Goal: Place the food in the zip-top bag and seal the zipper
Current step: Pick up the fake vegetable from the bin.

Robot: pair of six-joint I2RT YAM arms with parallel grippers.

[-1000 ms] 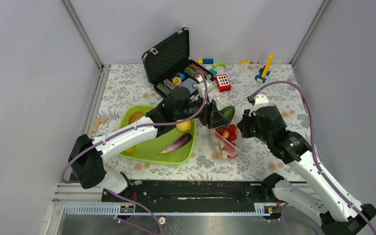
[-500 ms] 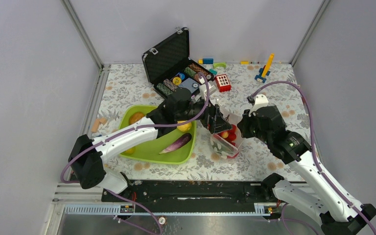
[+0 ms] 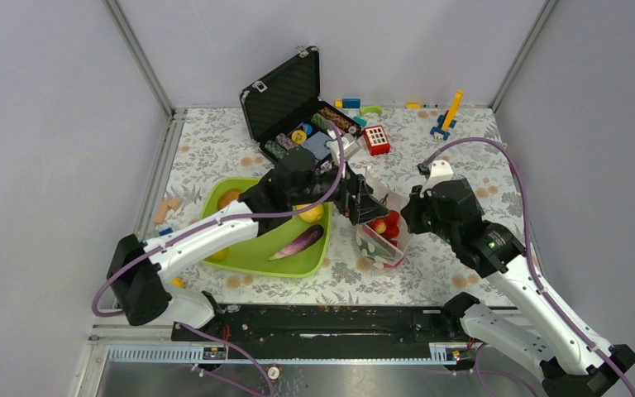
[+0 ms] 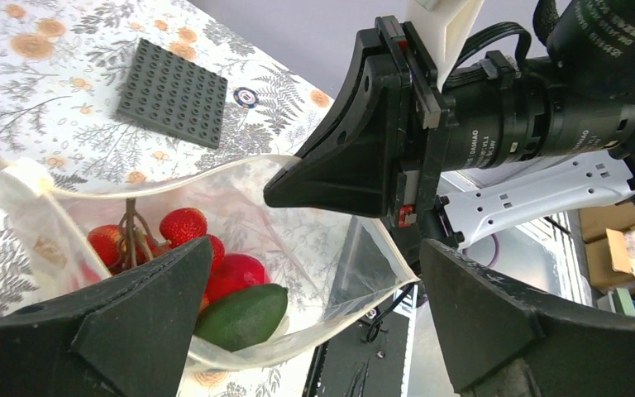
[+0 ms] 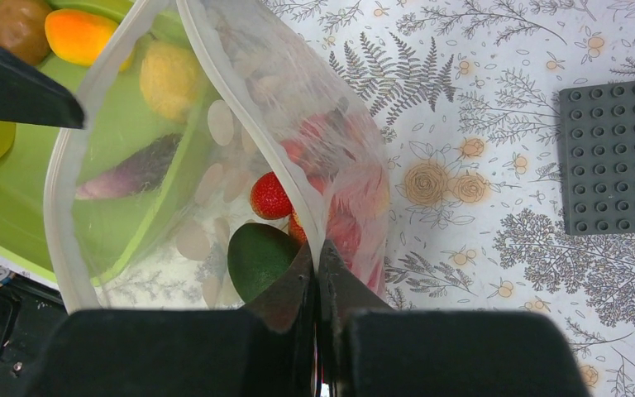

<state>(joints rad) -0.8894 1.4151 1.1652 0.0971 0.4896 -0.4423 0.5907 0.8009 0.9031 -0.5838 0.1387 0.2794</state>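
Zip-top bag of clear, white-dotted soft plastic (image 3: 372, 248) stood just right of the lime-green plastic tray (image 3: 256, 255). Your right gripper (image 5: 318, 258) pinched its rim on the side away from the tray. Your left gripper (image 4: 314, 273) hung over its mouth, jaws wide apart. Inside lay a dark green avocado (image 4: 241, 316) and a red berry cluster (image 4: 183, 225).

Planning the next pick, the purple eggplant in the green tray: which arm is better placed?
Left. The left end effector is open beside the lime-green plastic tray with the purple toy eggplant. The right end effector is shut on the rim of the clear dotted zip-top bag, holding it open.
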